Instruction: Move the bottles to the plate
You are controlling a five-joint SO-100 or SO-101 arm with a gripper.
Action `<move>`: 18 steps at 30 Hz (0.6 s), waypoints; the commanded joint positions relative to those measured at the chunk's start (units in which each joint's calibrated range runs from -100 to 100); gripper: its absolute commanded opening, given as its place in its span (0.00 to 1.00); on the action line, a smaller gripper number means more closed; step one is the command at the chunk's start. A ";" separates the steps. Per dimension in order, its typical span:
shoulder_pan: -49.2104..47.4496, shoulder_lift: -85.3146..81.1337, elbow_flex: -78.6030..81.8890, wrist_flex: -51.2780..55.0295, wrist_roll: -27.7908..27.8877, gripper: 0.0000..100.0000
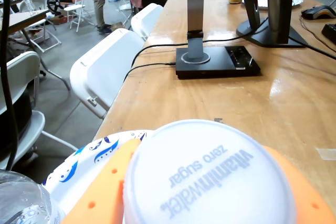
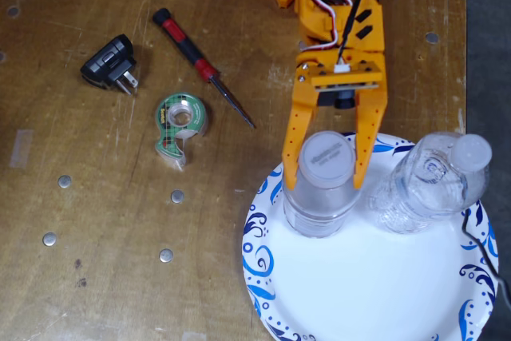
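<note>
Between the orange claw's (image 2: 326, 167) fingers, clamped, stands one of two bottles, the larger bottle (image 2: 319, 189), upright, cap up, on the plate (image 2: 359, 277); beside it right, the crinkled bottle (image 2: 427, 183) leans.

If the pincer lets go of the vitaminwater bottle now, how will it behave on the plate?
The vitaminwater bottle stands upright on the plate, so it will likely stay put. It is tall for its base, so a nudge from the pincer while backing off may tip it. Being round, it could then roll toward the crinkled bottle.
</note>
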 commanded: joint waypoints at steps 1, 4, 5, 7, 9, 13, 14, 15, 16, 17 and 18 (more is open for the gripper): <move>-0.48 -1.41 -0.26 -0.55 -0.10 0.12; -0.48 -0.14 0.28 -1.24 -0.21 0.12; -0.48 0.28 0.28 -1.24 -0.36 0.12; -0.70 1.04 0.19 -1.59 -0.21 0.12; -0.81 1.63 0.37 -3.68 -0.36 0.12; -0.81 3.31 0.46 -5.77 -0.36 0.13; -0.81 3.65 0.46 -6.12 -0.41 0.14; -0.92 3.99 0.46 -6.55 -0.41 0.16; -0.92 4.32 0.46 -7.07 -0.47 0.19; -0.92 4.58 0.37 -7.68 -0.47 0.22; -1.02 4.75 0.37 -8.29 -0.47 0.24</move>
